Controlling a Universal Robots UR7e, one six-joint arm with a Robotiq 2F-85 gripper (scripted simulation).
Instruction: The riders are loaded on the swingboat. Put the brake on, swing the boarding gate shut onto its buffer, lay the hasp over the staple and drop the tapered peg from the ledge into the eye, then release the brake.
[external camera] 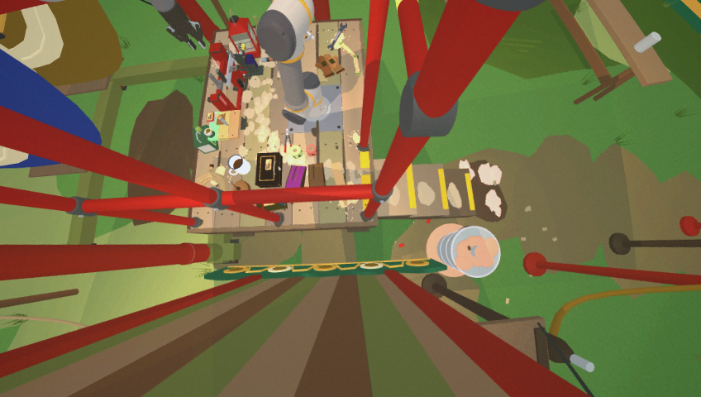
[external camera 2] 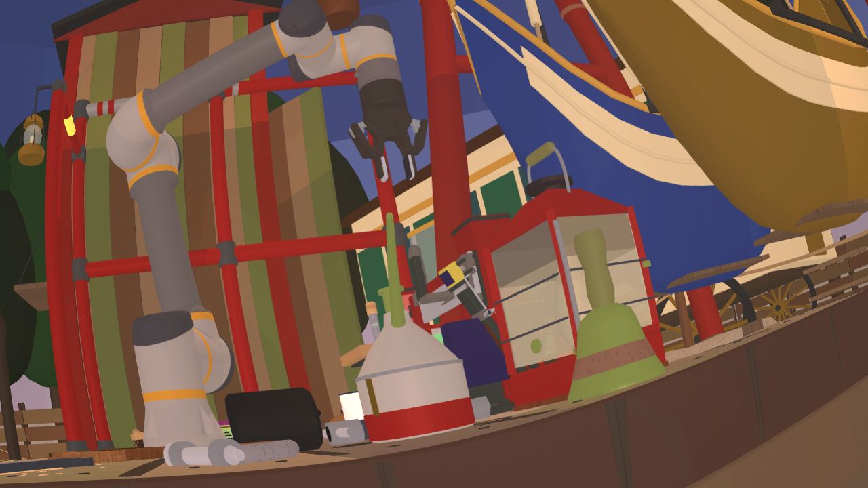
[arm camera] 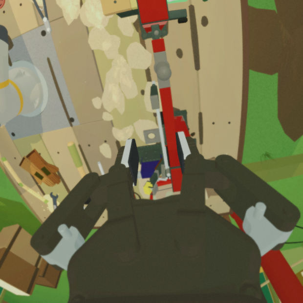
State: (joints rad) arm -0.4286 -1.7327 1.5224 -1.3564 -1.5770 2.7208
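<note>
The red boarding gate bar [arm camera: 169, 118] runs along the platform planks from its hinge block [arm camera: 154, 17], and a grey knob [arm camera: 163, 70] sits on it partway along. A thin grey rod with a dark handle [arm camera: 155, 97] lies beside the bar, and a small grey plate with a hole [arm camera: 151, 136] sits on the planks near it. A blue block and a yellow-tipped part [external camera 2: 452, 276] stand low by the red lantern cage [external camera 2: 561, 285]. My gripper [external camera 2: 394, 167] hangs high above these parts, fingers pointing down. It is partly open and holds nothing.
Behind stand the striped hut wall and the red frame posts [external camera 2: 443, 139], with the blue and yellow boat hull [external camera 2: 698, 91] overhead. A cream and red funnel can [external camera 2: 410, 376], a green bell [external camera 2: 613, 346] and a black cylinder on its side crowd the platform's front edge.
</note>
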